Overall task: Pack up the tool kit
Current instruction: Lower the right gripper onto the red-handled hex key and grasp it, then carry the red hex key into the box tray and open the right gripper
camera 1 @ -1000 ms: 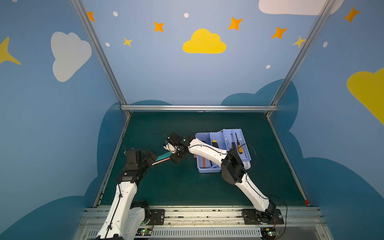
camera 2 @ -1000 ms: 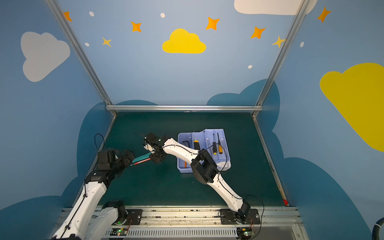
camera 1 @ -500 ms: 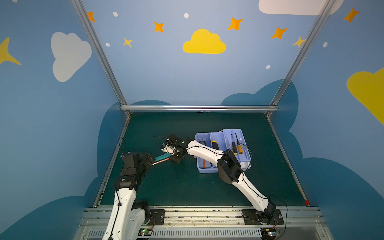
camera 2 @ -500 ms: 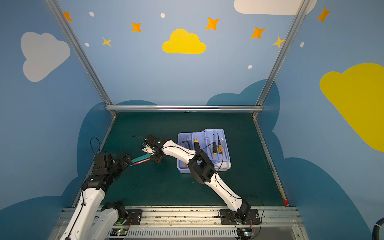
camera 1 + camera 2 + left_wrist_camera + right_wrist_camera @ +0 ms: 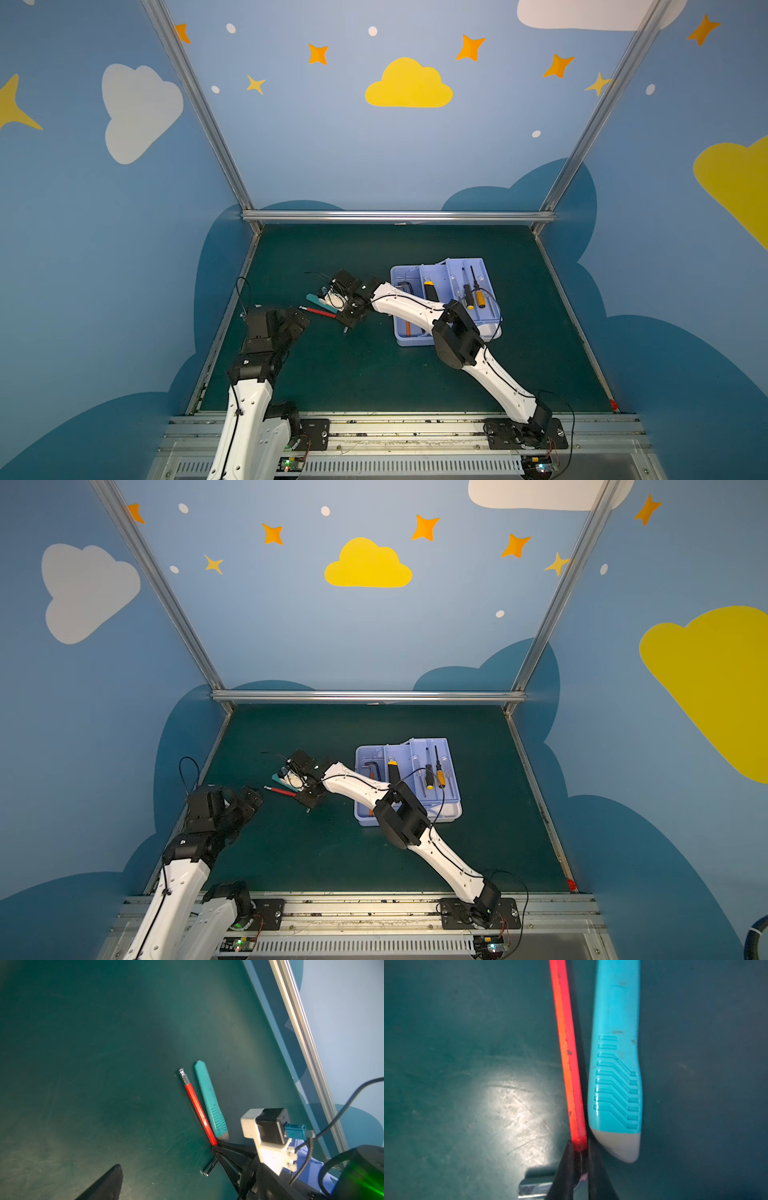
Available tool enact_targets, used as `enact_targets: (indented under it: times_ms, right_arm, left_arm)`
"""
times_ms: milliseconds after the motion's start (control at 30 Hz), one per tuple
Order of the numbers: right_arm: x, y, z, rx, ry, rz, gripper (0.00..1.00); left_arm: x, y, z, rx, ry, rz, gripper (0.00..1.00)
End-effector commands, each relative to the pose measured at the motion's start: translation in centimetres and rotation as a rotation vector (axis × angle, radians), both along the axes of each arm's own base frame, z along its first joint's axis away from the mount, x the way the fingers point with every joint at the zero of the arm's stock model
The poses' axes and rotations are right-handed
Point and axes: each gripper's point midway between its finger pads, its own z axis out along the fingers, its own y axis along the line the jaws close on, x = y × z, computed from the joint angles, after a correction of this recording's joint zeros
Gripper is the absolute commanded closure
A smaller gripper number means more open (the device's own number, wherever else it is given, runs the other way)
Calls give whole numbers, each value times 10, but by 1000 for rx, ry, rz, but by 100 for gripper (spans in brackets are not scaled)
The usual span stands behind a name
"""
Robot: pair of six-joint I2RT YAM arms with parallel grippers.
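Orange wrench (image 5: 566, 1053) stretches straight away from the right gripper (image 5: 580, 1153), jaws pinched on its elbow, teal knife (image 5: 616, 1043) just beside.

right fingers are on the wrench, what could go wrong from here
1. The right gripper pinches the red-orange wrench only at its bend, so the long shaft could pivot or slip when lifted.
2. The teal knife lies close beside one finger; it might get dragged along.
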Motion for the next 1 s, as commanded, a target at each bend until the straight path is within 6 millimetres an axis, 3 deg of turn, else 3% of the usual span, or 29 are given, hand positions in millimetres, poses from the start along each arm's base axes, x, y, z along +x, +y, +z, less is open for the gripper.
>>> enact_targets:
  times_ms: [0, 200, 300, 433, 500, 767, 967]
  right_arm:
    - [-18, -40, -9, -152, 100, -124, 100]
    - [-54, -83, -9, -261, 206, -166, 100]
    - [-64, -92, -3, -262, 229, -170, 87]
    - [-68, -84, -1, -247, 227, -153, 72]
    - [-65, -75, -4, -232, 229, -148, 68]
    - [-44, -43, -12, -193, 172, -110, 68]
    - [-38, -47, -27, -255, 133, -121, 72]
  left_arm:
    - [-6, 3, -6, 11, 20, 12, 0]
    - [-6, 2, -10, 6, 27, 7, 0]
    - [-6, 2, -10, 6, 25, 8, 0]
    - [-5, 2, -13, 6, 29, 7, 0]
    - [-5, 1, -13, 2, 30, 4, 0]
    - [-4, 1, -10, 3, 22, 3, 0]
    - [-5, 2, -10, 8, 25, 4, 0]
